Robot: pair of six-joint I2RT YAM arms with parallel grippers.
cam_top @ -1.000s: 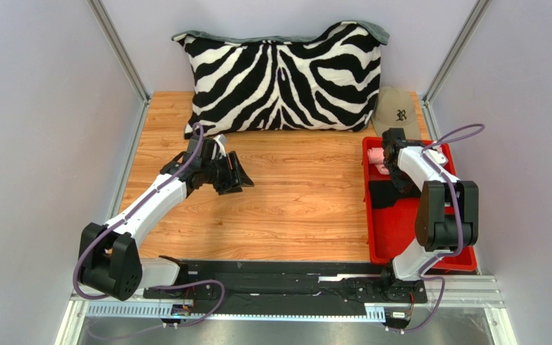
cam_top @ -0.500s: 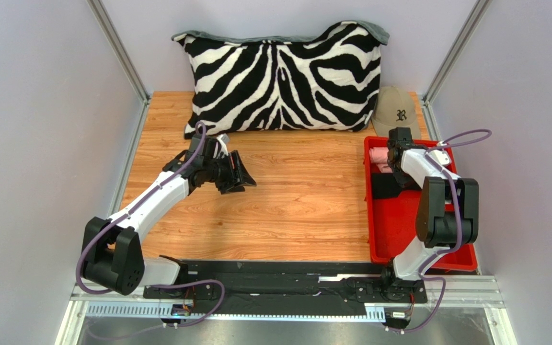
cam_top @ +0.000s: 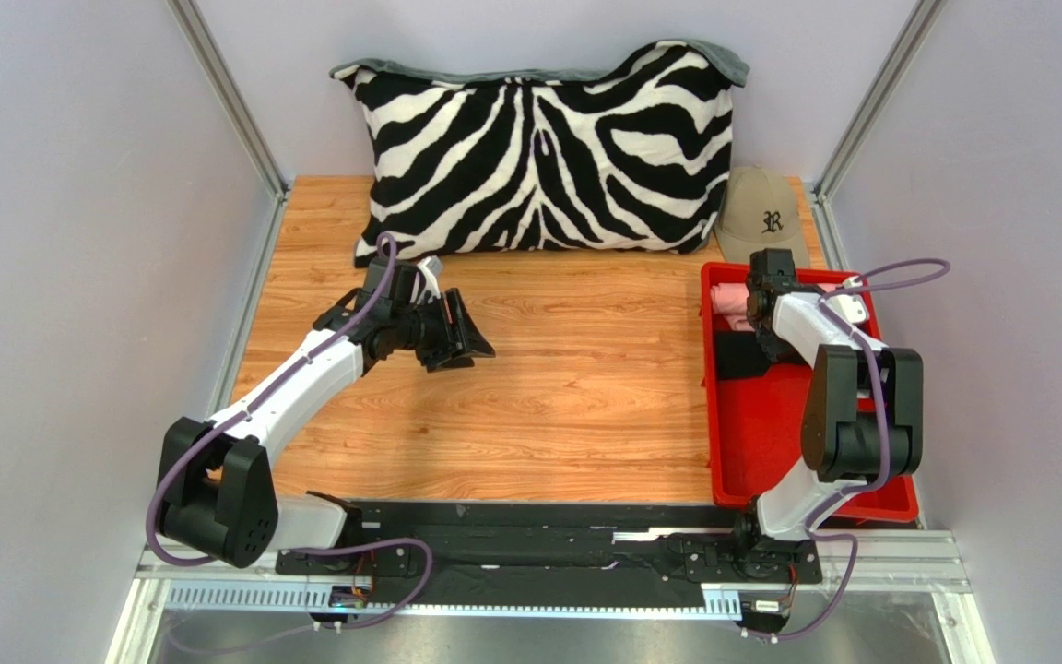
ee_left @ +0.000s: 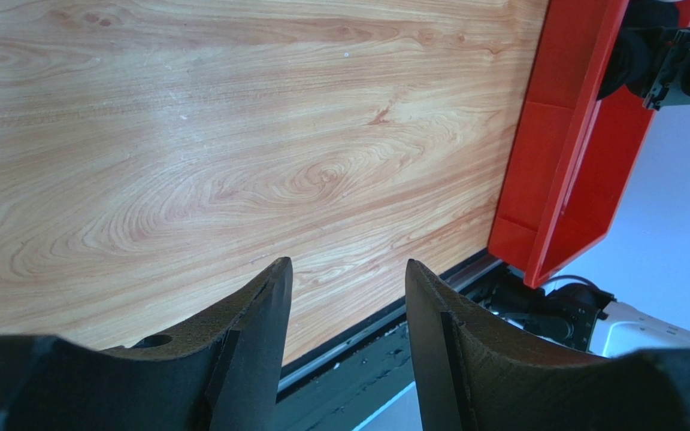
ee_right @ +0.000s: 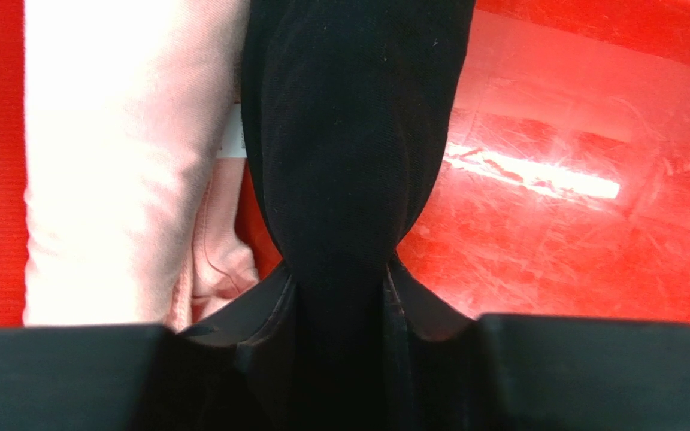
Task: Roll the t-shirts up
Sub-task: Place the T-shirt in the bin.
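Your left hand point(cam_top: 465, 339) hovers over the left half of the table point(cam_top: 592, 401), pointing toward the right edge. Its fingers stand well apart with nothing between them; its wrist view shows bare wood grain and the table's dark near edge in the gap, and the fingertips do not touch the surface. Your right hand point(ee_right: 340, 278) is down inside the red tray point(cam_top: 772, 436), which lies along the table's right edge, and it works at the tray's far end. There its fingers are clamped on the black t-shirt point(ee_right: 349, 135): in the right wrist view the dark cloth is pinched into a narrow neck between the two pads and widens out beyond them over the tray floor. From above, more of that black shirt shows as a dark band across the tray just nearer to you than the hand. The salmon-pink t-shirt point(ee_right: 115, 162) lies in a roll at the tray's far left corner, touching the black one along its side; nothing holds it. You cannot tell from these views how much of the black shirt is rolled. A zebra-striped pillow point(cam_top: 544, 145) leans at the table's far edge, and a tan cap point(cam_top: 761, 215) sits at the far right corner, just beyond the tray.
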